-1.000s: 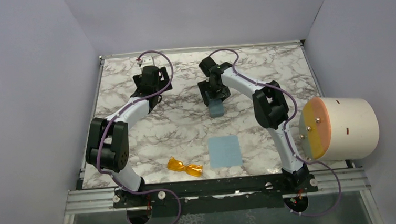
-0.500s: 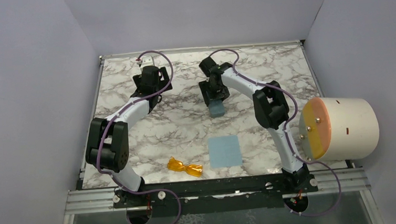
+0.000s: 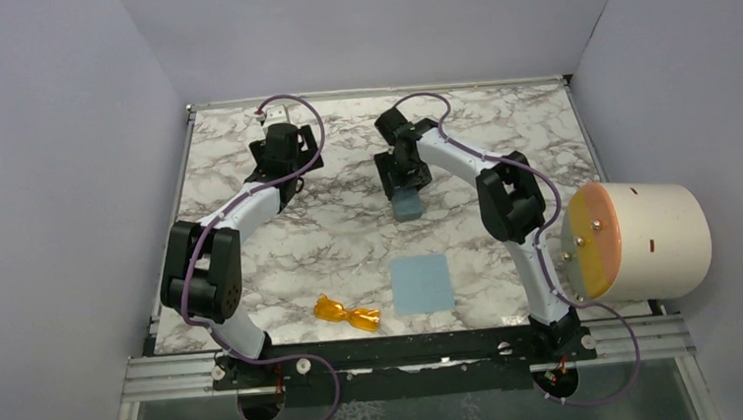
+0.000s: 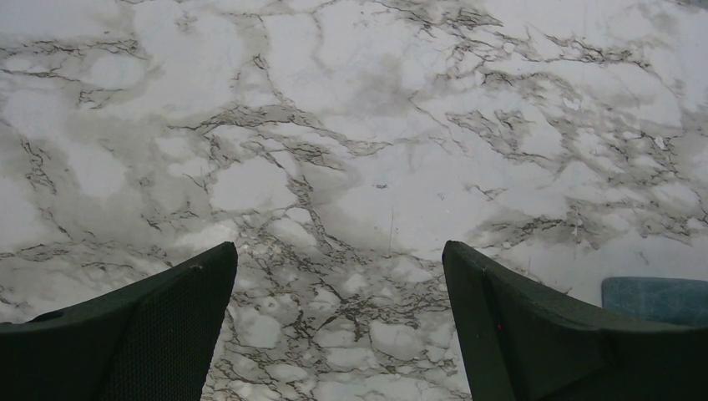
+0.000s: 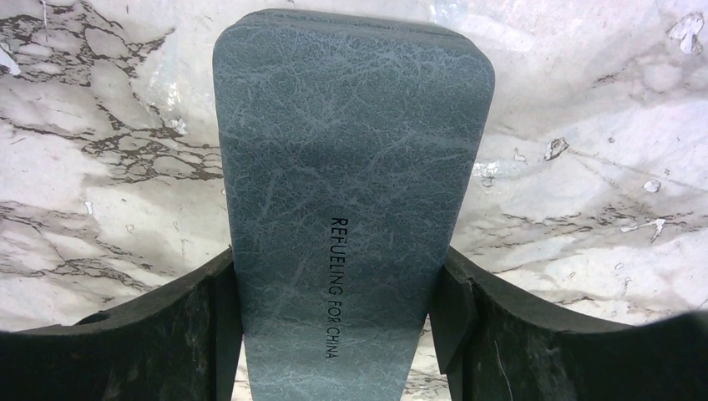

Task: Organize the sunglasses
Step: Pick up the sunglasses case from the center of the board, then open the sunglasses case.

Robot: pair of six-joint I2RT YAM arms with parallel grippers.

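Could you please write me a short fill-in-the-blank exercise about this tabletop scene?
1. The right gripper is shut on the case, whose print reads REFUELING FOR ____.
2. The left gripper is ____, hovering over the marble table.
3. In the top view, the sunglasses lie to the ____ of the light blue cloth.
Missing words: CHINA; open; left.
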